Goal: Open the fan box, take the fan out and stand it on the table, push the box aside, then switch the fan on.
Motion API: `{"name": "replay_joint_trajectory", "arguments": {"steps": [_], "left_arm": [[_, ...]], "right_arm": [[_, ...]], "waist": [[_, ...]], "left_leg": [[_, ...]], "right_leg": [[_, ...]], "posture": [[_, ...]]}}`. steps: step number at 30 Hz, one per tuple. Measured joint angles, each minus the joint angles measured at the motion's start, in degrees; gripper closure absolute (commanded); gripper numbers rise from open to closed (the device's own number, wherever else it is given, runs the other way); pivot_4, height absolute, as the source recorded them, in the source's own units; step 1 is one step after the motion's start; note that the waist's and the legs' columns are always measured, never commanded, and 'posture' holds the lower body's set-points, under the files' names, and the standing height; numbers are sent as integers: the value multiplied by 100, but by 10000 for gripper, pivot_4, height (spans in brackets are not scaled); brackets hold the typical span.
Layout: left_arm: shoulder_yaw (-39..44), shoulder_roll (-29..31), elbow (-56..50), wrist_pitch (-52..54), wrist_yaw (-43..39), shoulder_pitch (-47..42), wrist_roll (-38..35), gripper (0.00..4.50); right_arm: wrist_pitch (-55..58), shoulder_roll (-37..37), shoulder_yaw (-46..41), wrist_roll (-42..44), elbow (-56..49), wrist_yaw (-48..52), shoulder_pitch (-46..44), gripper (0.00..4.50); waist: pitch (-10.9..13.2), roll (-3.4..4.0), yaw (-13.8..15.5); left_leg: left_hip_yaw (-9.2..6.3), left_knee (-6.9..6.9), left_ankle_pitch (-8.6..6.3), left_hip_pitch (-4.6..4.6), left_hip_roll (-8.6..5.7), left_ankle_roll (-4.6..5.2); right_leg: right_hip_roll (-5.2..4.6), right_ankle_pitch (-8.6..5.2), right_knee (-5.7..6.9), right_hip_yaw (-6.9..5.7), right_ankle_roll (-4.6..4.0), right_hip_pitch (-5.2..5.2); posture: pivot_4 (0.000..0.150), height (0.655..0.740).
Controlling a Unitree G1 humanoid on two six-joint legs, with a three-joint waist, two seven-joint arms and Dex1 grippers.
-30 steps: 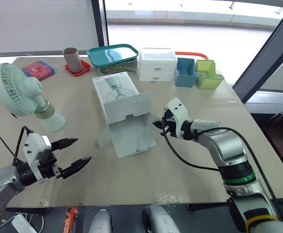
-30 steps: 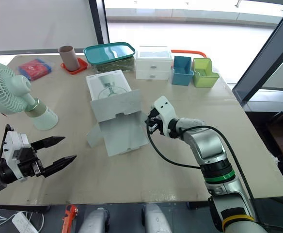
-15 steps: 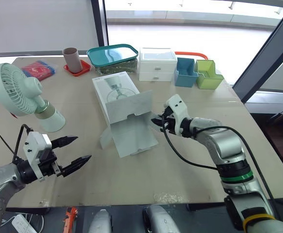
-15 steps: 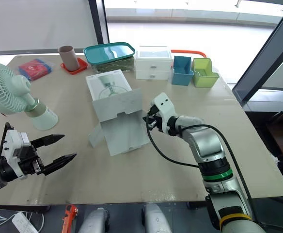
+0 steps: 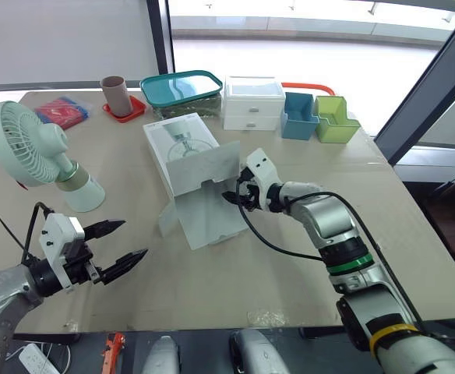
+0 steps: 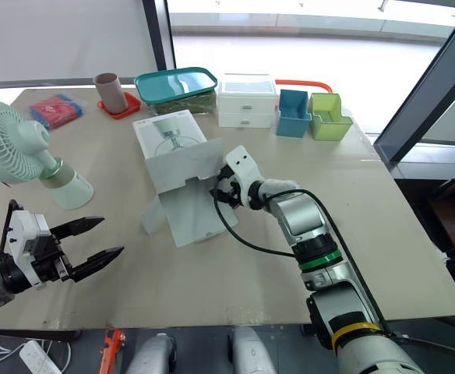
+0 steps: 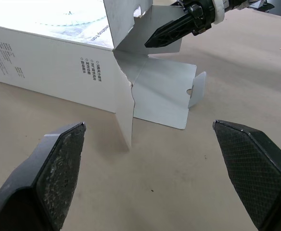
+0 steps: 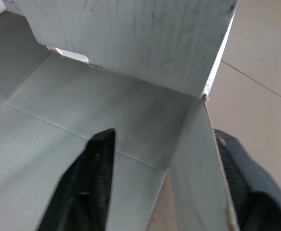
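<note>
The pale green fan (image 5: 37, 156) stands upright on its base at the table's left. In the middle lies the white fan box (image 5: 187, 149), its near end open and its flaps spread on the table (image 5: 212, 290). My right gripper (image 5: 229, 199) is at that open end, open, with a side flap (image 8: 198, 159) between its fingers (image 8: 95, 183). It also shows beyond the box as the right gripper (image 7: 172, 31). My left gripper (image 5: 134, 238) hovers open and holds nothing near the table's front left, short of the box.
Along the back edge stand a brown cup on a red coaster (image 5: 117, 95), a teal-lidded container (image 5: 182, 89), a white drawer unit (image 5: 253, 103), a blue bin (image 5: 298, 115) and a green bin (image 5: 336, 119). A red packet (image 5: 60, 111) lies far left.
My right gripper has moved left into the box's open end, and the box has shifted a little to the left. The left gripper has barely moved.
</note>
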Motion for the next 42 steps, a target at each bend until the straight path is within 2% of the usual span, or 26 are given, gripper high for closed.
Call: {"name": "replay_joint_trajectory", "arguments": {"steps": [1, 2, 10, 11, 12, 14, 15, 24, 33, 36, 42], "left_arm": [[0, 0, 0, 0, 1, 5, 2, 0], [0, -2, 0, -1, 4, 35, 11, 0], [0, -6, -1, -81, 34, 13, 65, 0], [0, -5, -1, -109, 45, -8, 75, 0], [0, -5, 0, -110, 46, -8, 78, 0], [-5, -6, 0, -114, 54, -9, 97, 0], [-6, -5, 0, -115, 57, -9, 109, 0], [-23, -5, 1, -117, 60, -60, 119, 0], [-123, -5, 27, -116, 35, -94, 120, 0], [-196, -2, 110, -116, -39, -248, 120, 0], [-242, -1, 220, -116, -79, -348, 125, 0]], "right_arm": [[0, 0, 0, -3, 0, 0, 0, 29645], [0, 5, -2, -22, 1, -9, -1, 33680], [3, 157, -106, -162, 282, -298, -74, 33680], [-13, 176, -167, -175, 377, -356, -102, 36378], [-30, 177, -185, -184, 388, -368, -101, 36378], [-85, 187, -227, -219, 439, -392, -101, 43980], [-101, 201, -235, -226, 450, -402, -101, 44585], [-67, 163, -261, -269, 447, -457, -101, 44585], [300, -713, -978, -267, 249, -504, 220, 44585], [746, -956, -1213, -170, -486, -506, 688, 44585], [1179, -1285, -1605, -93, -1084, -553, 1072, 44585]], "waist": [[0, 0, 0], [0, 0, -1], [0, 0, 0], [0, 0, -1], [0, 0, -1], [0, 0, -1], [0, 0, -2], [0, 0, 0], [0, 0, 52], [2, 4, 4], [3, 6, 9]], "left_leg": [[0, 0, 0, 0, 0, 0], [0, 0, 0, 0, 0, 0], [0, 0, 0, 0, 0, 0], [0, -1, 0, 1, 0, 0], [0, -1, 0, 1, 0, 0], [0, -1, 0, 1, 0, 0], [0, -1, 0, 1, 0, 0], [0, -2, 0, 0, 0, 0], [0, -2, 0, -7, -9, 0], [2, -9, -2, 4, -3, 3], [5, -8, -1, -1, -7, 3]], "right_leg": [[0, 0, 0, 0, 0, 0], [0, 0, 0, 0, 0, 0], [0, 0, 0, 0, 0, 0], [0, 0, 0, 0, -1, 0], [0, 0, 0, 0, -1, 0], [0, 0, 0, 0, 0, 0], [0, 0, 0, 0, 0, 0], [0, 0, 0, 0, 1, 0], [-4, -1, -4, 9, 1, 0], [6, -6, -3, 15, 7, 0], [5, -6, -4, 24, 8, 0]], "posture": [[1500, 7400], [1500, 7400], [1500, 7400], [1500, 7400], [1500, 7400], [1500, 7400], [1500, 7400], [1500, 7400], [1500, 7400], [1500, 7400], [1500, 7400]]}}
